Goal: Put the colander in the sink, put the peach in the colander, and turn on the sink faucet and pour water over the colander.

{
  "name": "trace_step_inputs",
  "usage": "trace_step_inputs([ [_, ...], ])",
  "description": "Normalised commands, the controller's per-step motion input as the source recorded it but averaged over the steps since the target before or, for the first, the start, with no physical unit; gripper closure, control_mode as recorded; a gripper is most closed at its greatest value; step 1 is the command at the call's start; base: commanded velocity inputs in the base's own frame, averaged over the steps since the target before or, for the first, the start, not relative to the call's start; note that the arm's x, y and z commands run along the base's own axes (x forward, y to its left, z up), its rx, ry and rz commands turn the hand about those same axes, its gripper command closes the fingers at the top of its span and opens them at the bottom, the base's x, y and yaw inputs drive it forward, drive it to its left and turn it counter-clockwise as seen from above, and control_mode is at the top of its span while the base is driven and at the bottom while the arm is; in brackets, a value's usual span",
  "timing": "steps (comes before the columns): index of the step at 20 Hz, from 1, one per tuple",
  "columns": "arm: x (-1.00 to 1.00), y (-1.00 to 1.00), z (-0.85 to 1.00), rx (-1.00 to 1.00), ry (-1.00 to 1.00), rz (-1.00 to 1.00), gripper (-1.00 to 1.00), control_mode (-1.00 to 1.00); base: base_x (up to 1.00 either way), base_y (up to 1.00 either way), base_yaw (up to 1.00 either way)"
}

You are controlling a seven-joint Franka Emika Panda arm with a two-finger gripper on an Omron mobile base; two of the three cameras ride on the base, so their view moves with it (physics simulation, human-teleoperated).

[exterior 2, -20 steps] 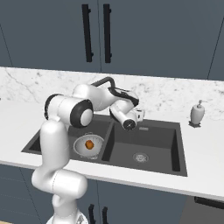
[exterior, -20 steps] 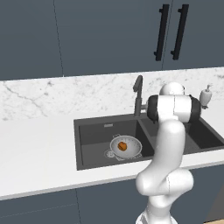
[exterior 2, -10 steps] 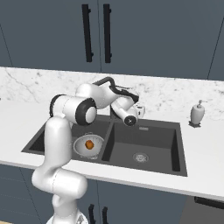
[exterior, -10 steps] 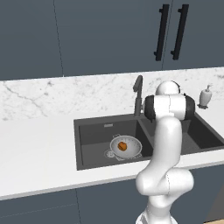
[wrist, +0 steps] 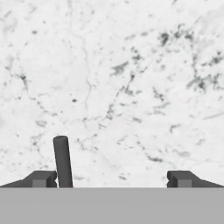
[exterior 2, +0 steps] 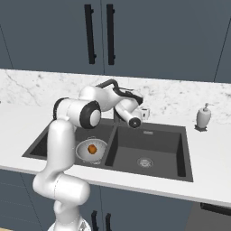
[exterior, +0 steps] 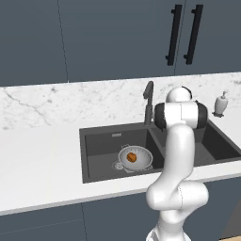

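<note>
So the colander point(exterior: 135, 158) is sat in the left basin of the sink point(exterior: 99, 141), well off to the left of and below the fingers, and the peach point(exterior: 132, 157) is nestled inside it. Same pair can be seen from the right base view, colander point(exterior 2: 91, 150) with the peach point(exterior 2: 92, 149) in the middle, tucked just past the arm's elbow.

The sink faucet point(exterior: 148, 101) is stood at the back edge of the sink, by the divider between the basins. In the hand view a slim dark rod, the faucet's lever point(wrist: 62, 161), is seen standing just inside the left fingertip point(wrist: 40, 178), close beside it; whether they touch can't be told. The gripper point(wrist: 111, 179) is spread wide, nothing clamped between the tips, and it's pointed at the marble backsplash point(wrist: 131, 78).

From the right base view the gripper point(exterior 2: 143, 113) is held up by the faucet, over the back rim of the sink.

Further right, a white soap dispenser point(exterior 2: 203, 117) is parked on the counter point(exterior 2: 216, 153), well apart from the fingers.
</note>
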Motion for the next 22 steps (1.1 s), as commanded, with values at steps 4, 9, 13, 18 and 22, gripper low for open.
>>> trace_step_inputs([
  [4,0.09,0.00,0.00,0.00,0.00,0.00,-1.00,-1.00,0.00,0.00,0.00],
  [9,0.02,0.00,0.00,0.00,0.00,0.00,-1.00,-1.00,0.00,0.00,0.00],
  [13,0.06,0.00,0.00,0.00,0.00,0.00,-1.00,-1.00,0.00,0.00,0.00],
  [18,0.09,0.00,0.00,0.00,0.00,0.00,-1.00,-1.00,0.00,0.00,0.00],
  [22,0.02,-0.17,0.00,0.00,0.00,0.00,-1.00,-1.00,0.00,0.00,0.00],
])
